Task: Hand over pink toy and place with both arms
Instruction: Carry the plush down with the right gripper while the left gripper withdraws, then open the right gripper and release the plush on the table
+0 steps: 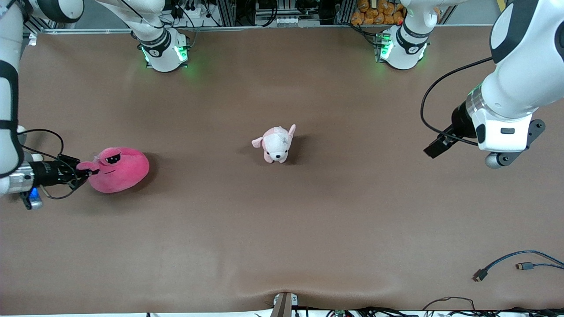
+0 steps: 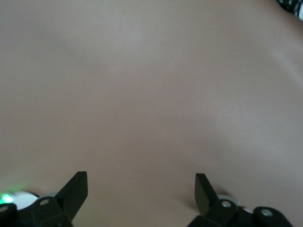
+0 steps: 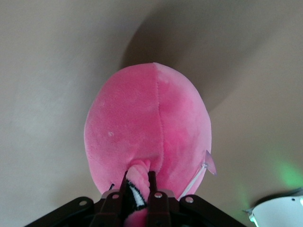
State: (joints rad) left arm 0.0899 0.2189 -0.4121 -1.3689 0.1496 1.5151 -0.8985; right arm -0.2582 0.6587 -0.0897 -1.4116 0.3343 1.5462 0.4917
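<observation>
**K:** Front view status: right gripper [image 1: 83,172] sits low at the right arm's end of the table, clenched on the large hot-pink round blob plush with half-lidded black eyes [image 1: 119,169]. Grab point is a small protruding nub at the toy's edge, not the body.

**M:** Why the nub?

**K:** My guess is the body is too wide for the two fingers. Right wrist view confirms it: a fold of pink fabric pinched between the fingers [image 3: 152,182], with the round bulk hanging out ahead of the gripper. The plush casts a shadow on the brown table [image 1: 282,229]; can't tell whether it rests there or is just off it.

**M:** Left side?

**K:** Left gripper [image 2: 141,189] hangs over bare table at the left arm's end, well apart from the toy, fingers spread and holding nothing. That arm is drawing away. Spread fingers make sense for a giver that has already let go.

**M:** Anything in the way?

**K:** Small pale pink-and-white puppy plush [image 1: 276,144] stands mid-table, between the two grippers. Probably the handover is already done and the right gripper is about to set the toy down. Loose blue cable [image 1: 517,265] lies near the front camera at the left arm's end, likely irrelevant.

**M:** Risk?

**K:** Thin pinch on soft fabric. The toy could swing or slip when it's carried.
</observation>
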